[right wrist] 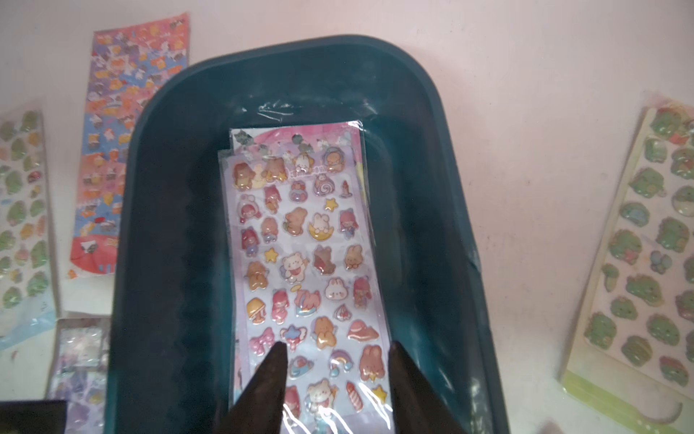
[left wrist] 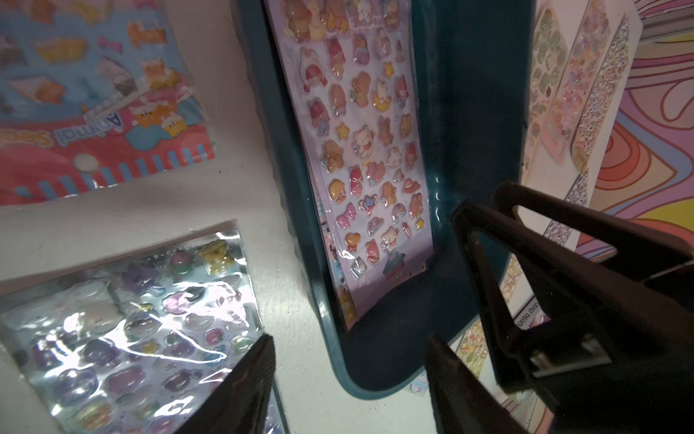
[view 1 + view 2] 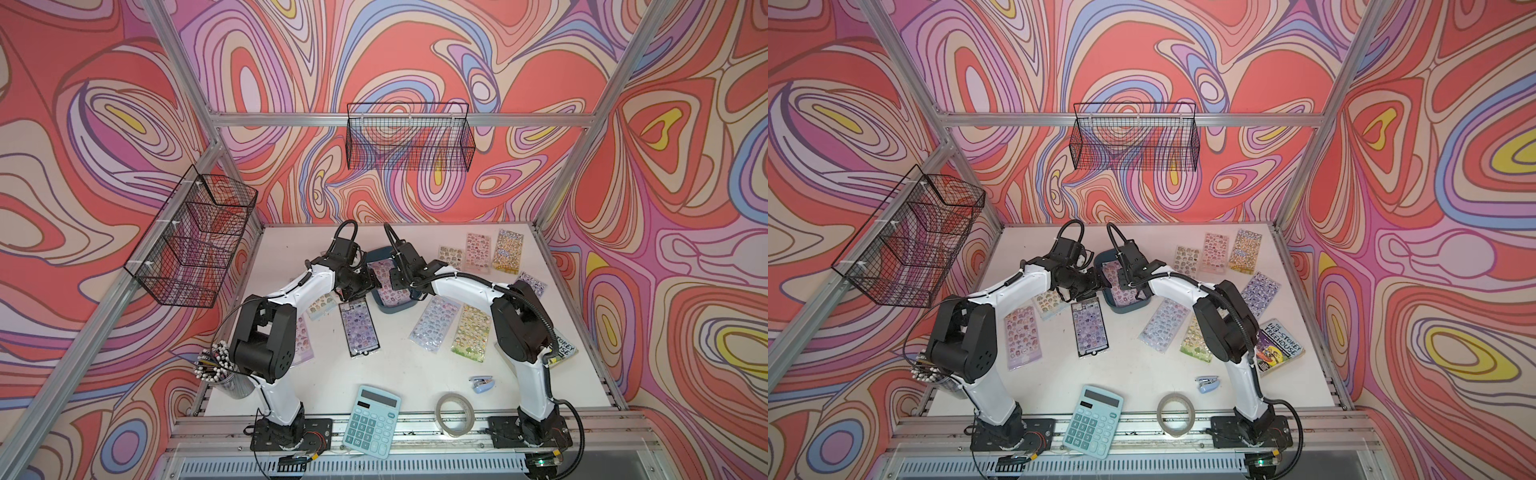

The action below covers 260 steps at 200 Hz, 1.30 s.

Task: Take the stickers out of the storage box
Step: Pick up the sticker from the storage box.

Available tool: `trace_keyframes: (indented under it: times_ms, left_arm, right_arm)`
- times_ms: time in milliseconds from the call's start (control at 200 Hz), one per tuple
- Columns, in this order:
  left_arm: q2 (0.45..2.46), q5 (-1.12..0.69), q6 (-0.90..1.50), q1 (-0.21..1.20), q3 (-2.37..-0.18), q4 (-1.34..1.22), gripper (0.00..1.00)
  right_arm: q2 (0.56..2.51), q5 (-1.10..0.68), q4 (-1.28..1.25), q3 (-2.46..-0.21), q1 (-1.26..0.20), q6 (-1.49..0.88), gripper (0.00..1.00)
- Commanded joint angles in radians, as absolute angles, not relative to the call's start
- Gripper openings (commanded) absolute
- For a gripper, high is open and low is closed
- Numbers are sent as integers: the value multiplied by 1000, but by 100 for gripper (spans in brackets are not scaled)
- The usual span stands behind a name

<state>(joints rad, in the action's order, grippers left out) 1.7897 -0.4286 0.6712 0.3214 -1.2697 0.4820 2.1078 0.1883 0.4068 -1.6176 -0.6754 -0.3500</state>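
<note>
Plainly, glossy pastel cartoon sticker sheets (image 1: 308, 263) lie inside the shallow dark teal plastic storage box (image 1: 169, 225); jaws of the right arm (image 3: 469, 286) stand open above them, those of the left arm (image 3: 299, 286) open beside the box.

Calculator (image 3: 371, 420), tape roll (image 3: 456, 432), stapler (image 3: 482, 381), book (image 3: 1277, 347)

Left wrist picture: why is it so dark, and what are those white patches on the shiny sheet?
The left wrist view is dim, so the storage box looks nearly black; the white patches are light bouncing off the crinkly wrap of the shiny sheet. The right wrist view is brighter but soft and pinkish; both top views are evenly lit.
</note>
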Motion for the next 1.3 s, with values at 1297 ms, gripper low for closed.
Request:
trace_keyframes:
  times_ms: [1297]
  left_arm:
    - [1997, -364, 674, 325, -1453, 552, 26]
  right_arm:
    - [2261, -324, 232, -1611, -551, -674, 45]
